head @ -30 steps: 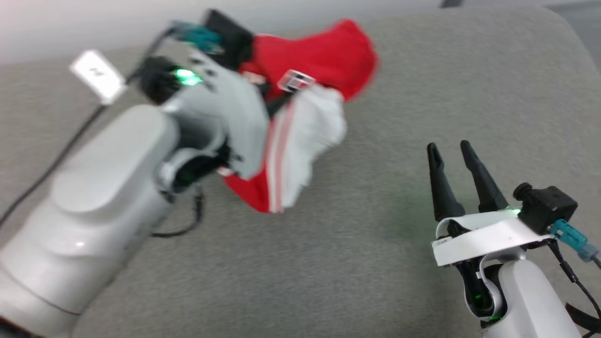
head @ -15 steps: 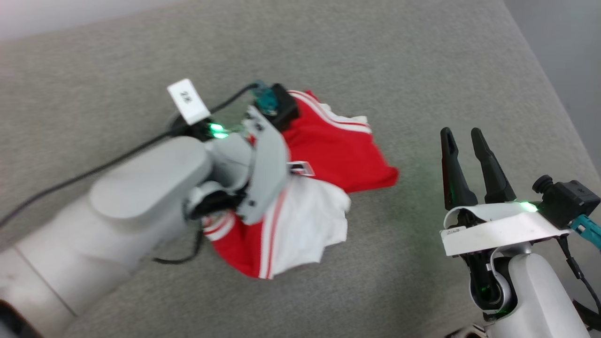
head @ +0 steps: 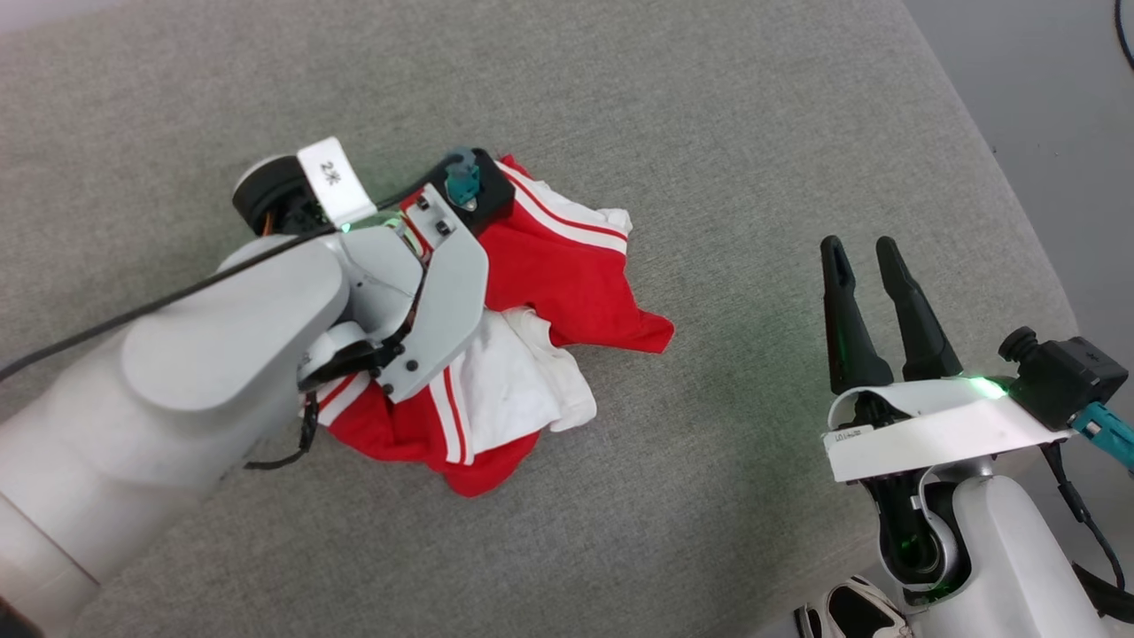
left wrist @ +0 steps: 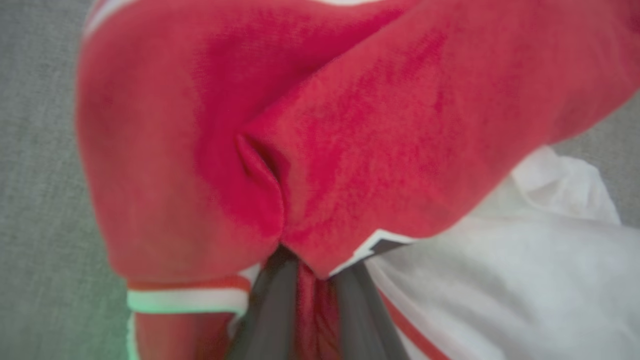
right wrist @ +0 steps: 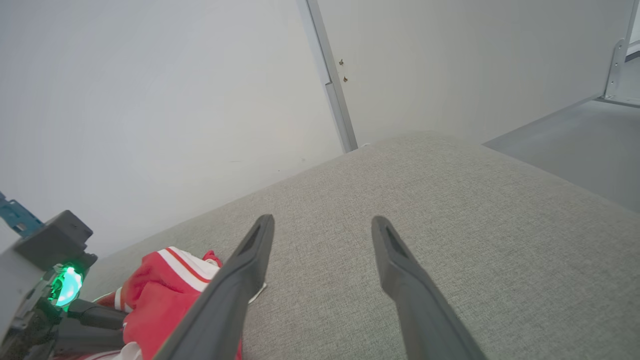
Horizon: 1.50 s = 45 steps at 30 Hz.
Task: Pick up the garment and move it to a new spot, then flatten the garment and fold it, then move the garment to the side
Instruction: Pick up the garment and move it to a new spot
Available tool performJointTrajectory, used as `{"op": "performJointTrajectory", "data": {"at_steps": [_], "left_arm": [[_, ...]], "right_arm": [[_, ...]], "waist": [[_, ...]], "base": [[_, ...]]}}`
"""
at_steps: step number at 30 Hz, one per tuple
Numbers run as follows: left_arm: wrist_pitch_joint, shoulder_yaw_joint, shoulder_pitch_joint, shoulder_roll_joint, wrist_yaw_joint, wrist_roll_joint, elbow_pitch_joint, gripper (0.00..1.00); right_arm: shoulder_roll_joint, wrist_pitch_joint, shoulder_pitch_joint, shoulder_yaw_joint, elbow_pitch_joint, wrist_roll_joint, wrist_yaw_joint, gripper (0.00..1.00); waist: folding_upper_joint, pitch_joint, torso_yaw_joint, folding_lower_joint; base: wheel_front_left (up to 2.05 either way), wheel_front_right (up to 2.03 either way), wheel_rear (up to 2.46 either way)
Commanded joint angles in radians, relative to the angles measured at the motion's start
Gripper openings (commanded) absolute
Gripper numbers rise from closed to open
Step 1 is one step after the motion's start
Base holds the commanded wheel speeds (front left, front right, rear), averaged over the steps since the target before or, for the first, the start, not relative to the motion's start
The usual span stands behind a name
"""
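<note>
The garment (head: 567, 283), red with white sleeves and striped trim, lies crumpled on the grey cushion (head: 709, 133). My left wrist housing (head: 434, 292) sits over its left part and hides the fingers there. In the left wrist view my left gripper (left wrist: 316, 280) is shut on a fold of the garment (left wrist: 200, 150), with red cloth pinched between the two dark fingers. My right gripper (head: 858, 245) stands open to the right, apart from the cloth. Between its fingers there is nothing. The right wrist view shows the right gripper (right wrist: 322, 220) open, with the garment (right wrist: 155, 295) at lower left.
The cushion's right edge drops to grey floor (head: 1063, 89). A black cable (head: 133, 306) runs along my left arm. A white wall with a metal post (right wrist: 330, 85) stands behind the cushion. Bare cushion surface lies between the garment and my right gripper.
The camera has tilted down. My left gripper has come down with the garment, which hung bunched before and now rests spread lower on the cushion. The right gripper has stayed open.
</note>
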Motion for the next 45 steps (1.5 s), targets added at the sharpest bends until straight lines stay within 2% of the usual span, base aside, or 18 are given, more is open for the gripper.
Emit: {"op": "performJointTrajectory", "data": {"at_steps": [1,3,4,5,6,7,8,17,18,24,29,33,37,40,45], "left_arm": [[0.041,-0.057,0.118,0.048,0.012,0.015,0.068,0.00],[0.033,-0.059,0.132,0.053,0.012,0.010,0.069,0.00],[0.019,-0.059,0.133,0.052,0.011,0.004,0.070,0.03],[0.007,-0.059,0.131,0.050,0.011,-0.003,0.071,0.31],[-0.011,-0.059,0.124,0.046,0.011,-0.015,0.074,0.46],[-0.031,-0.058,0.114,0.042,0.011,-0.026,0.076,0.77],[-0.050,-0.055,0.104,0.036,0.011,-0.034,0.076,1.00],[-0.323,-0.031,0.033,-0.026,0.008,-0.137,0.016,1.00],[-0.323,-0.031,0.033,-0.026,0.008,-0.137,0.016,1.00],[-0.545,0.011,0.069,-0.038,0.007,-0.286,-0.032,1.00],[-0.713,0.041,0.154,-0.016,0.007,-0.367,-0.041,1.00],[-0.865,0.044,0.269,-0.003,0.007,-0.372,0.035,1.00],[-0.943,0.057,0.386,-0.017,0.008,-0.369,0.126,1.00],[-0.960,0.107,0.467,-0.037,0.010,-0.368,0.180,1.00],[-0.959,0.335,0.606,-0.071,0.025,-0.248,0.183,1.00]], "right_arm": [[0.003,-0.005,-0.008,-0.001,-0.004,-0.002,-0.001,1.00],[0.003,-0.005,-0.009,-0.004,-0.005,-0.010,-0.001,1.00],[0.003,-0.005,-0.009,-0.005,-0.005,-0.014,-0.001,1.00],[0.003,-0.005,-0.009,-0.005,-0.005,-0.020,-0.001,1.00],[0.003,-0.005,-0.010,-0.006,-0.004,-0.024,-0.001,1.00],[0.003,-0.005,-0.011,-0.006,-0.002,-0.030,-0.001,1.00],[0.003,-0.005,-0.010,-0.006,0.000,-0.036,-0.001,1.00],[0.002,-0.005,0.017,-0.027,0.036,-0.144,-0.001,1.00],[0.002,-0.005,0.017,-0.027,0.036,-0.144,-0.001,1.00],[-0.005,-0.005,0.049,-0.055,0.064,-0.208,-0.001,1.00],[-0.033,-0.005,0.077,-0.069,0.081,-0.224,-0.001,1.00],[-0.062,-0.005,0.101,-0.083,0.093,-0.236,-0.001,1.00],[-0.097,-0.005,0.135,-0.098,0.103,-0.243,-0.001,1.00],[-0.119,-0.005,0.157,-0.109,0.104,-0.244,-0.001,1.00],[-0.152,-0.005,0.195,-0.127,0.107,-0.242,-0.001,1.00]], "waist": [[0.0000,0.004,-0.003,0.0000],[0.0000,0.002,0.002,0.0000],[0.0000,-0.001,0.006,0.0000],[0.0000,-0.004,0.012,0.0000],[0.0000,-0.008,0.018,0.0000],[0.0000,-0.014,0.026,0.0000],[0.0000,-0.021,0.035,0.0000],[0.0000,-0.141,0.180,0.0000],[0.0000,-0.141,0.180,0.0000],[0.0000,-0.227,0.291,0.0000],[0.0000,-0.275,0.359,0.0000],[0.0000,-0.307,0.407,0.0000],[0.0000,-0.334,0.456,0.0000],[0.0000,-0.343,0.490,0.0000],[0.0000,-0.355,0.537,0.0000]], "base": [[0.00,0.00,0.00],[0.00,0.00,0.00],[0.00,0.00,0.00],[0.00,0.00,0.00],[0.00,0.00,0.00],[0.00,0.00,0.00],[0.00,0.00,0.00],[0.00,0.00,0.00],[0.00,0.00,0.00],[0.00,0.00,0.00],[0.00,0.00,0.00],[0.00,0.00,0.00],[0.00,0.00,0.00],[0.00,0.00,0.00],[0.00,0.00,0.00]]}}
